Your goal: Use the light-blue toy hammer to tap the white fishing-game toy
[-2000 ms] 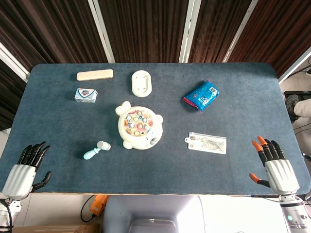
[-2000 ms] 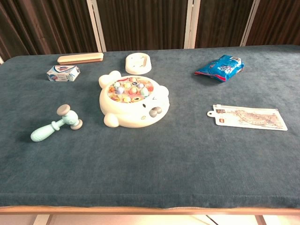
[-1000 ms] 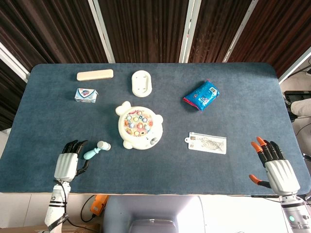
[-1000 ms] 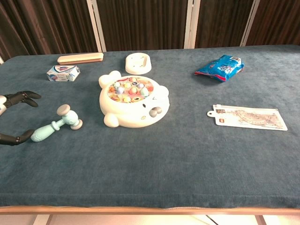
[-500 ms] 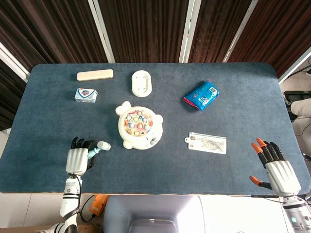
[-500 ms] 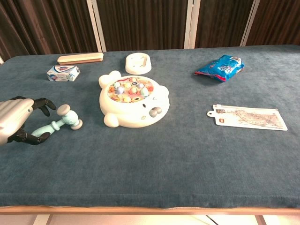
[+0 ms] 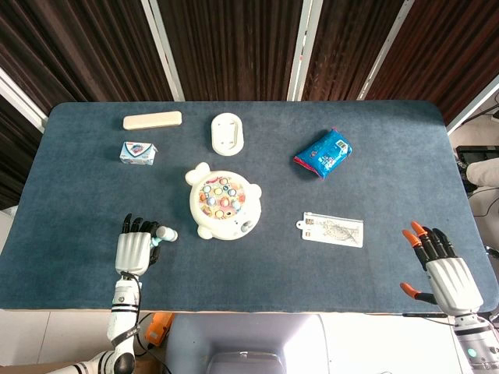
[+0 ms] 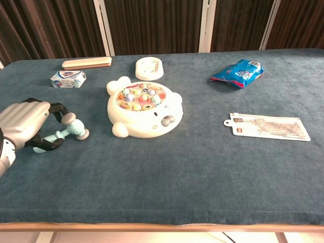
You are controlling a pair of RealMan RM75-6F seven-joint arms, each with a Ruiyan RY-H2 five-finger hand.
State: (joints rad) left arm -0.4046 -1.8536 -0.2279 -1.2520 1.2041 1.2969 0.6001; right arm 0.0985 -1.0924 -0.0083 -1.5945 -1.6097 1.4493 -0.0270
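Head view: found the light-blue toy hammer (image 7: 164,234) lying on the blue table (image 7: 78,195), at about 8 o'clock from the white fishing-game toy (image 7: 223,204) and near it without touching. Saw the left hand (image 7: 134,249) laid over the handle from 6 o'clock, dark fingertips past the shaft, only the hammer head showing. Could not tell from above whether the fingers pressed the handle. Noted the right hand (image 7: 443,269) at the table's 4 o'clock corner, fingers spread, holding nothing, well apart from everything. Chest view: saw the left hand (image 8: 23,124) arched over the hammer (image 8: 72,129), fingers above the shaft, thumb below it, the handle end showing past the thumb. Could not confirm a firm hold; hammer looked flat on the cloth. Logged the fishing toy (image 8: 143,109) at 2 o'clock from the hammer head. Judged the risks as follows. Closing on the short, smooth handle near its end could squeeze it out sideways or roll it toward 3 o'clock. Gripping too close to the head would leave little swing. Lifting on a loose pinch could let the head droop and fall. Swinging wide might shove the toy instead of tapping it.
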